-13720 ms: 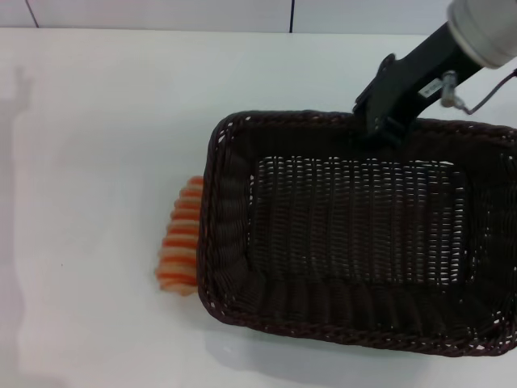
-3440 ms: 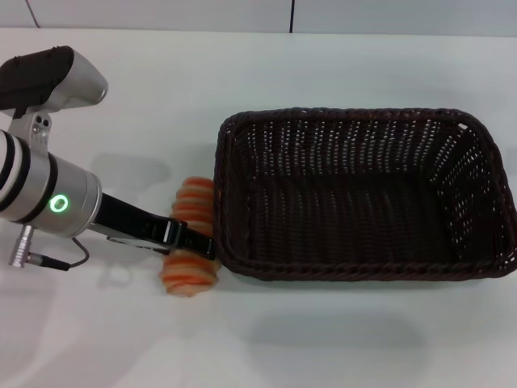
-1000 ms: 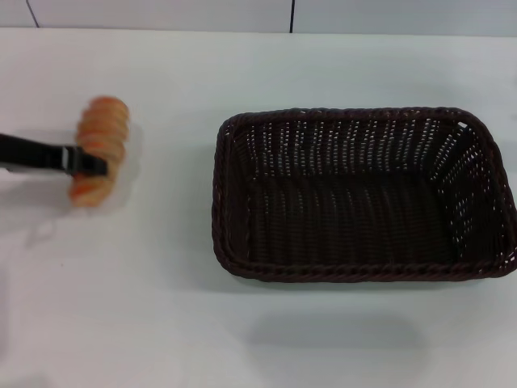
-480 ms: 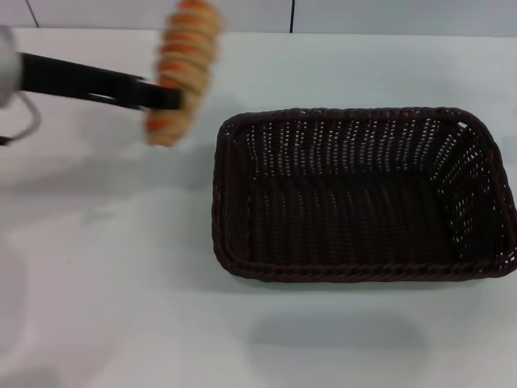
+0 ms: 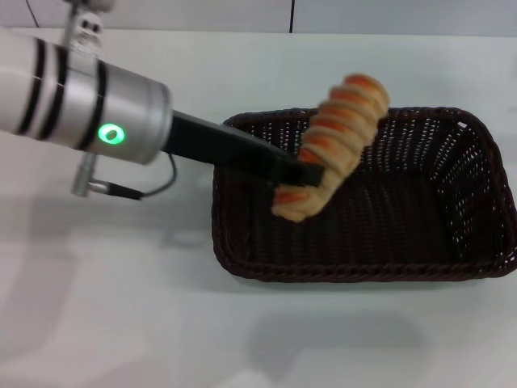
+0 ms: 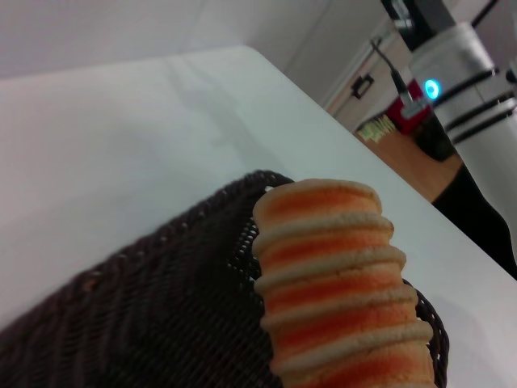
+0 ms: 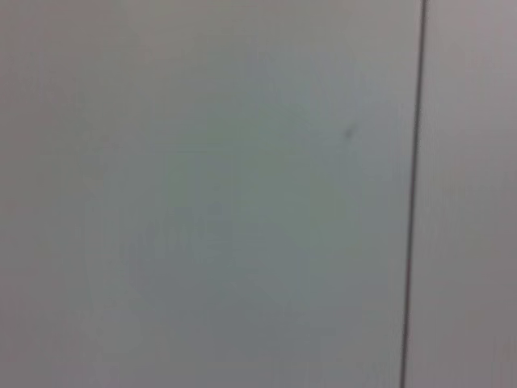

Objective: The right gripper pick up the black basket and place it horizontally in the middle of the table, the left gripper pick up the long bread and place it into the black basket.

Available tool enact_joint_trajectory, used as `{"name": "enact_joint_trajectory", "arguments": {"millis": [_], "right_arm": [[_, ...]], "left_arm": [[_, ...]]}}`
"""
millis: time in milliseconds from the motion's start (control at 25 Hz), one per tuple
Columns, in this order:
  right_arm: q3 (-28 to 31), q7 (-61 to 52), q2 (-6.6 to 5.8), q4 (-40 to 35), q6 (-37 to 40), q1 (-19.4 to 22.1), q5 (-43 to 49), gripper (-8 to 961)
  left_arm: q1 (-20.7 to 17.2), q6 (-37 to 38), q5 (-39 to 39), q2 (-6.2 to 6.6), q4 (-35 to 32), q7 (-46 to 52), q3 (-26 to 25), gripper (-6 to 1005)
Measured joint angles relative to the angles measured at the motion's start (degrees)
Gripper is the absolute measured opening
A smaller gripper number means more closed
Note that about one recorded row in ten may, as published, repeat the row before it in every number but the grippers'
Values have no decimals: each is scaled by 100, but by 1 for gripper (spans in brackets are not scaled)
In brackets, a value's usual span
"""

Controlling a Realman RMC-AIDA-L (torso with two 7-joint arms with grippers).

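The black basket (image 5: 452, 202) lies lengthwise on the white table (image 5: 121, 307), right of the middle. My left gripper (image 5: 311, 174), on the arm with the green ring, is shut on the long bread (image 5: 335, 133). It holds the bread tilted in the air above the basket's left half. In the left wrist view the striped bread (image 6: 339, 283) fills the foreground over the basket's rim (image 6: 161, 242). The right gripper is out of the head view. The right arm with its blue ring (image 6: 452, 73) shows far off in the left wrist view.
The right wrist view shows only a plain pale panel with a dark seam (image 7: 412, 194). Past the far table edge, the left wrist view shows a room floor and a red object (image 6: 408, 113).
My left gripper lifted the bread from the table left of the basket. It carried it up and to the right, to above the basket's left half. The basket has moved.
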State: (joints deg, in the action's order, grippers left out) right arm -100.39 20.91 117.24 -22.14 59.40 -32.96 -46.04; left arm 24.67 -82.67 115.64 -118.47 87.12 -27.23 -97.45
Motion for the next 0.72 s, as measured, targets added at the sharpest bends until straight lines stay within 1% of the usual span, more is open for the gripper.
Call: {"name": "enact_joint_trajectory", "arguments": {"millis": [120,160,240,280,320,600,720], "right_arm": [[2,0,-13,0,2,-10,61,387],[-6,0,-19,0,2,-12,68,387],[-3,0,-25,0,3,-13,109,388],[9,1,-28,0,3,-13,136,388],[14,1,-28,0,3,-11,147,388],[27,2,-22,-8,22,41,155,389],[94,2,-3,-6,34,72,158,389]], "left_arm": [[3,259,4,-1,-147,40,190,241],[-5,600,30,1,-330,136,448,251],[-17,797,47,4,-412,197,614,272],[-17,797,47,4,-412,197,614,282],[-58,1015,57,5,-481,238,778,292],[-235,1352,59,8,-461,308,873,451],[-386,1735,58,8,-422,283,831,519]]}}
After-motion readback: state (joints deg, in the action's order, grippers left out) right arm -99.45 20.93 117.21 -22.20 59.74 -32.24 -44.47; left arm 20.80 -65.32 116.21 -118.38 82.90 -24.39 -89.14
